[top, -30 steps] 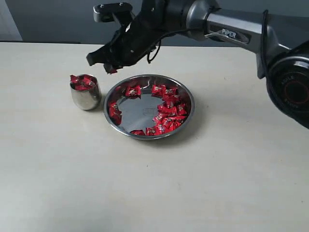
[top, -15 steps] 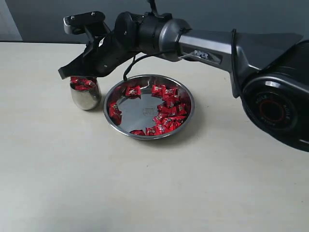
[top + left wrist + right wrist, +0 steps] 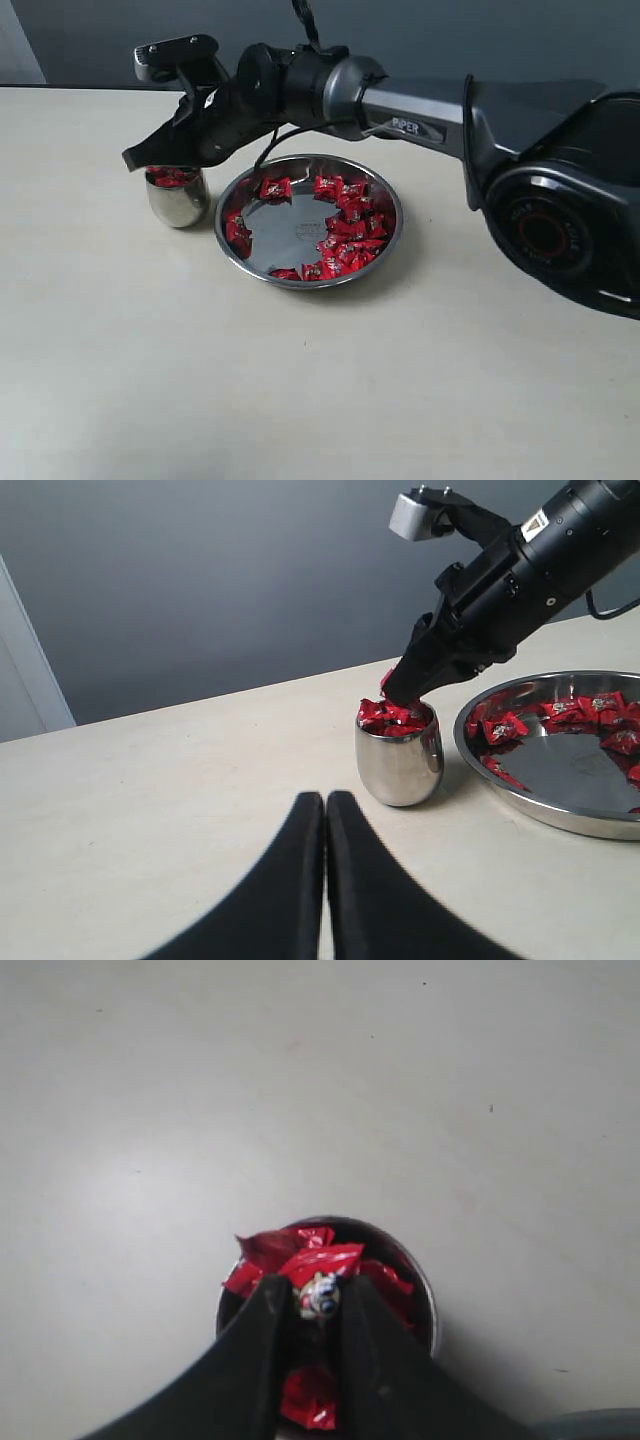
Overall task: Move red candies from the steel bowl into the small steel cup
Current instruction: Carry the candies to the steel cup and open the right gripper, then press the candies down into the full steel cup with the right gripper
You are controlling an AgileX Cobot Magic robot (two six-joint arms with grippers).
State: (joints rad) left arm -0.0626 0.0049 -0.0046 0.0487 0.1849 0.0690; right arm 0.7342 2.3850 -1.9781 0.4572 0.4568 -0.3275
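Small steel cup (image 3: 178,203) with candies (image 3: 170,180) just left of steel bowl (image 3: 275,236)

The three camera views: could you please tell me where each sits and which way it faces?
Exterior view: raised off the arms, looking down at the table, bowl, cup and the right hand over the cup.
Left wrist view: low over the table, looking across at cup and bowl; its shut left hand fills the foreground.
Right wrist view: directly above the cup, facing down; the right hand pinches a candy.
Shared: every view shows the cup; exterior and left wrist also show the bowl.
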